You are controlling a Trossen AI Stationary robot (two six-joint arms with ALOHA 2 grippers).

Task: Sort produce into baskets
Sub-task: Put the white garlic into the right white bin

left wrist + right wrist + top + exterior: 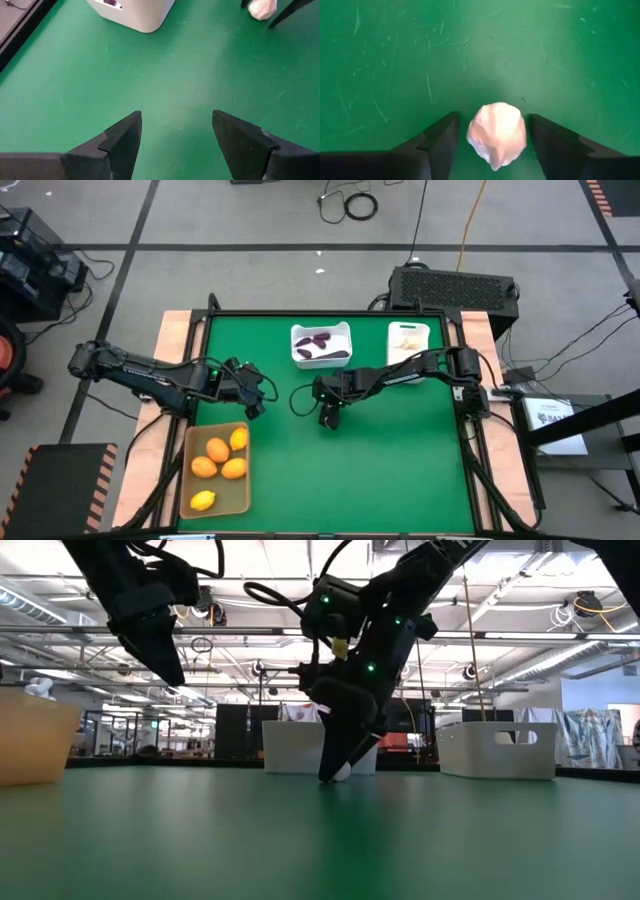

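We have the right claw (492, 145) down on the green bench (400, 450) near its middle, its two fingers standing apart on either side of a small white garlic bulb (497, 134) that sits on the mat; there is a gap on each side, so the bulb is not yet gripped. To do this step well, we judge we should keep the bulb centred between the fingers, close slowly until both touch it, and take care that the rounded, lumpy bulb does not squirt out sideways; then lift straight up before travelling. The narrow white bin (408, 340) at the far right already holds pale pieces and looks like the place for it. The square white bin (322, 345) at the far middle holds dark purple pieces, and the tan tray (217, 470) at the near left holds orange and yellow fruit. The left claw (255, 395) waits spread wide and empty, left of centre just beyond the tray. The mat between the bulb and the narrow bin is bare, so the path looks free; we need only clear the bin's wall on the way in and stay off the raised frame along the far and right edges.
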